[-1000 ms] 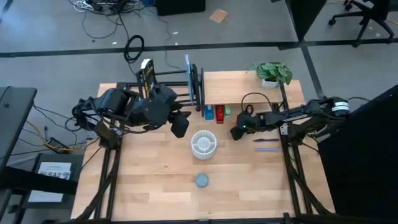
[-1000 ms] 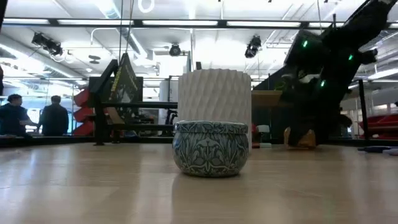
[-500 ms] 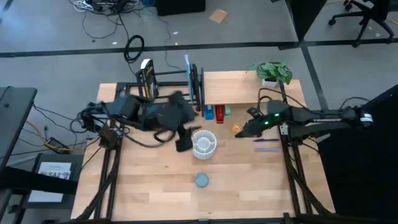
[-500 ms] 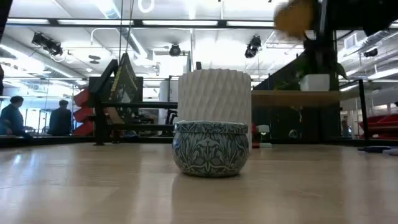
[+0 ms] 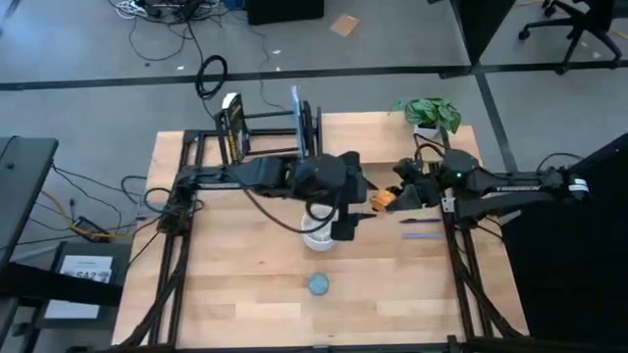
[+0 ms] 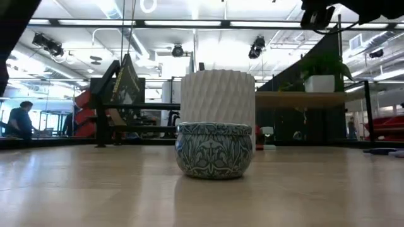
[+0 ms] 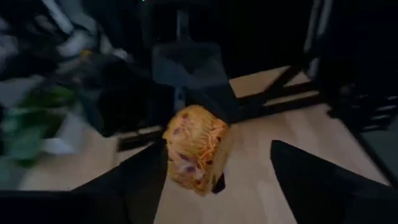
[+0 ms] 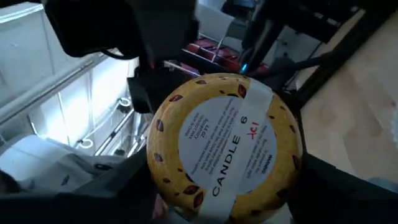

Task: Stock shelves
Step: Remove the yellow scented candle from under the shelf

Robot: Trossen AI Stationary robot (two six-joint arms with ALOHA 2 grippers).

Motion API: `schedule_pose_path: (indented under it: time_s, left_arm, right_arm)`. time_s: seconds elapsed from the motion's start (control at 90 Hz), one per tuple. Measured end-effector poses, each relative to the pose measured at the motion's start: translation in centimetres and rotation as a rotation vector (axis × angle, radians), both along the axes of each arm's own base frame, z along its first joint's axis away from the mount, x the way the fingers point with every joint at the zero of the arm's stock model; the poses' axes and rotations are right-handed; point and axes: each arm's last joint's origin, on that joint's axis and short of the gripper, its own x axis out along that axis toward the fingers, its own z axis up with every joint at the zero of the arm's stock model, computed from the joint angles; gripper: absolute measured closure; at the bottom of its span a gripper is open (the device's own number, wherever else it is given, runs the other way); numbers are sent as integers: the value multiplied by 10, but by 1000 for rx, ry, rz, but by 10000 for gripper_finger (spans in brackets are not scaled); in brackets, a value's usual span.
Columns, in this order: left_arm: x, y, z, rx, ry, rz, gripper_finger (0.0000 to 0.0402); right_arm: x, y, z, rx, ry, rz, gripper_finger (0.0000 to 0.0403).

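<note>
A yellow patterned candle tin (image 5: pixel 383 199) hangs above the table's middle with my right gripper (image 5: pixel 394 196) shut on it; its label reads "CANDLE 6" (image 8: pixel 227 149). My left gripper (image 5: pixel 361 203) reaches in from the table's left and points at the tin (image 7: pixel 194 152). Its fingers (image 7: pixel 134 186) are open and stand on either side of the tin, short of it. The black bar rack (image 5: pixel 265 132) and the wooden board shelf (image 5: pixel 378 137) stand at the far edge. A potted plant (image 5: pixel 432 113) stands on the board. My right gripper pinches the candle tin's round side wall (image 8: pixel 160 174) between its two fingers, coming from the table's right. The tin is lifted clear of the table and tipped on its side, its labelled flat face turned toward the wrist camera.
A white ribbed cup (image 6: pixel 218 101) stands mid-table, partly under my left arm in the high view, with a blue patterned tin (image 5: pixel 319 284) nearer the front. Purple pens (image 5: pixel 422 224) lie right of centre. The table's near half is bare wood (image 5: pixel 235 284).
My right gripper has risen from the tabletop with the candle tin, lifting it clear and above the low view's top edge. My left arm has swung from the table's left side toward the right, over the white cup, up to the tin.
</note>
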Motion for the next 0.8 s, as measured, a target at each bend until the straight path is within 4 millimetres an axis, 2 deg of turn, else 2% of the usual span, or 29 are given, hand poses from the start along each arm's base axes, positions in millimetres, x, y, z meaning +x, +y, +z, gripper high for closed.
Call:
schedule_pose_path:
  time_s: [0.189,0.422,0.578,0.8]
  left_arm:
    - [4,9,-2,43,-4,-21,87]
    - [14,16,-16,57,39,-93,100]
    - [17,15,-23,59,65,-98,141]
    - [17,9,-25,56,80,-106,251]
  right_arm:
    - [6,0,-4,-14,18,17,153]
    - [14,1,-11,-14,51,62,153]
    - [16,5,-10,3,40,97,153]
    - [16,8,-9,15,35,116,153]
